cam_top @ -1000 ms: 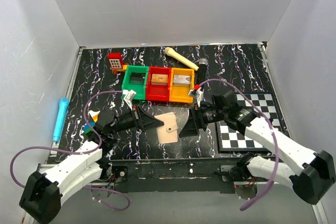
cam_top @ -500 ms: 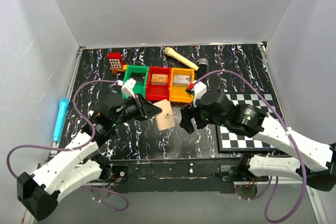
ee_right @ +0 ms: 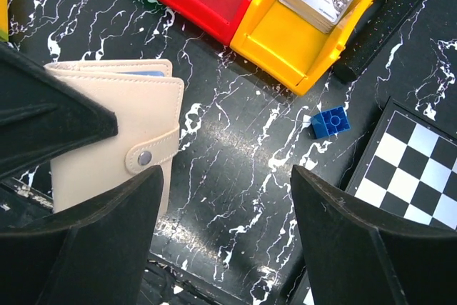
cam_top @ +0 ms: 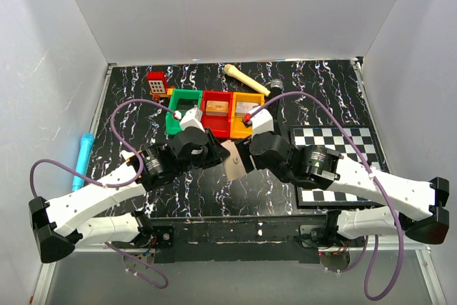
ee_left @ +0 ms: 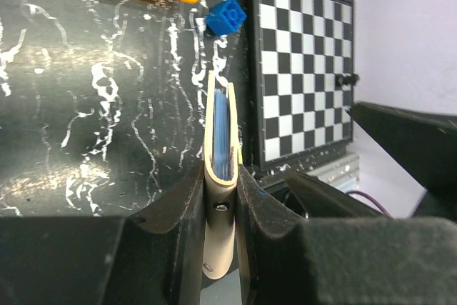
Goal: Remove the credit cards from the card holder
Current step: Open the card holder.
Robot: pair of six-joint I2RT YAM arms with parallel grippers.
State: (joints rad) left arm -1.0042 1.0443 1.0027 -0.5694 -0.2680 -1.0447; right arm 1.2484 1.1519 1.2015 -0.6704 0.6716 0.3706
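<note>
While the left tool [ee_left: 220,176] clamps the closed card holder [ee_right: 114,141] across its two covers, holding it on edge above the table [ee_right: 235,141] near the coloured bins [cam_top: 214,108], the right tool [ee_right: 228,176] gapes wide and empty beside it. A blue card shows between the covers, and the snap strap [ee_right: 145,157] is fastened. Light and soft-skinned, the holder will likely flex, so the strap tab looks the place to pull first.
</note>
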